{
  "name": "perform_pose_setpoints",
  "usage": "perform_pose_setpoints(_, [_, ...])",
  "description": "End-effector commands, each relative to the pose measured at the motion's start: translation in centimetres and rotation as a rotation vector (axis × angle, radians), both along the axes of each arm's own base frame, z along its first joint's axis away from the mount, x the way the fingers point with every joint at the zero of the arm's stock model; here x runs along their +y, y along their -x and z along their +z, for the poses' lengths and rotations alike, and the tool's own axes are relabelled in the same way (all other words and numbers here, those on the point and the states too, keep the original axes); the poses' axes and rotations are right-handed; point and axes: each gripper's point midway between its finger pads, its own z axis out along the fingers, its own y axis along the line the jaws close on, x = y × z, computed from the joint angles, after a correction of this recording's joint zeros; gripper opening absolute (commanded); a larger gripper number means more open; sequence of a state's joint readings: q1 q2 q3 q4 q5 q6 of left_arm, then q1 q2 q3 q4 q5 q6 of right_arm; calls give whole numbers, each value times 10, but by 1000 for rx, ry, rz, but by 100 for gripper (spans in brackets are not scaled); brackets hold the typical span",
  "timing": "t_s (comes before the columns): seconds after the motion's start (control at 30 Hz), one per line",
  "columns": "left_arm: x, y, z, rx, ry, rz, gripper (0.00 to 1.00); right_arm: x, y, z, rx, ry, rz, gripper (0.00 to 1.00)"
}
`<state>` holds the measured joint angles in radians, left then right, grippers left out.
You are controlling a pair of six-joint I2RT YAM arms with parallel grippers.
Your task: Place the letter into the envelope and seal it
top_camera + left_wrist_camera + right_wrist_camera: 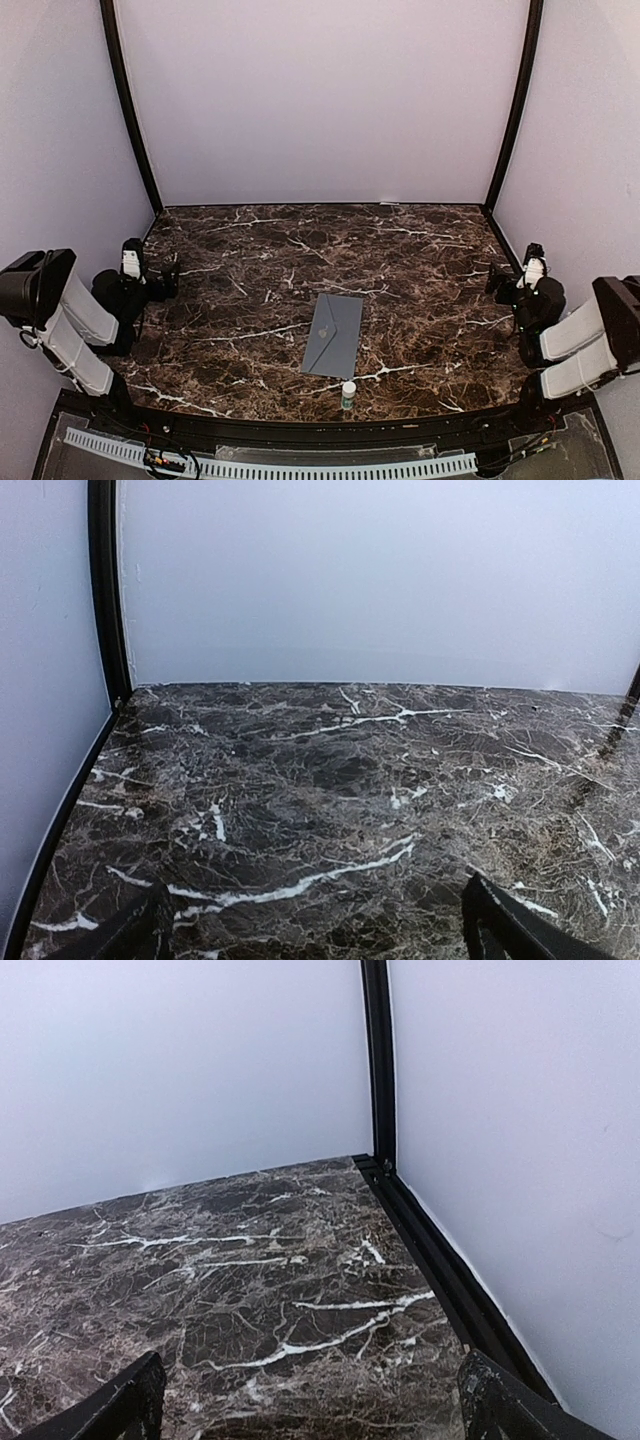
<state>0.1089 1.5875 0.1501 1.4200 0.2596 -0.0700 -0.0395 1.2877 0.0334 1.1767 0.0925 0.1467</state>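
Note:
The slate-grey envelope (333, 336) lies flat on the dark marble table (260, 270), near the front middle, with its pointed flap folded down and a small pale emblem showing. The cream-tan letter is not in view in any frame. My left gripper (166, 274) rests at the table's left edge, far from the envelope; its wrist view shows it (310, 932) open and empty over bare marble. My right gripper (503, 284) rests at the right edge; its wrist view shows it (310, 1402) open and empty too.
A small clear-green bottle with a white cap (348, 394) stands at the front edge just below the envelope. Pale walls with black corner posts (128, 110) enclose the table on three sides. A black rail (440, 1260) runs along the right edge.

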Motion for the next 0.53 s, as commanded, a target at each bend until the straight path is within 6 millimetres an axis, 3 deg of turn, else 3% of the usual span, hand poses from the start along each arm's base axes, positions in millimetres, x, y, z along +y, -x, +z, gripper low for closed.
perform_pose_setpoints(0.0, [-5,-13,30,-102,-45,-27,99,5,-11,47,-227,68,29,99])
perform_pose_setpoints(0.07, [-6,-16,26,-77,-50,-25,99,16,-17,42,-233,94,92,99])
perform_pose_setpoints(0.3, [-11,-17,25,-78,-67,-50,99,21,-36,27,-126,105,125,99])
perform_pose_setpoints(0.5, [-12,-18,24,-73,-67,-50,99,21,-42,28,-127,102,126,99])
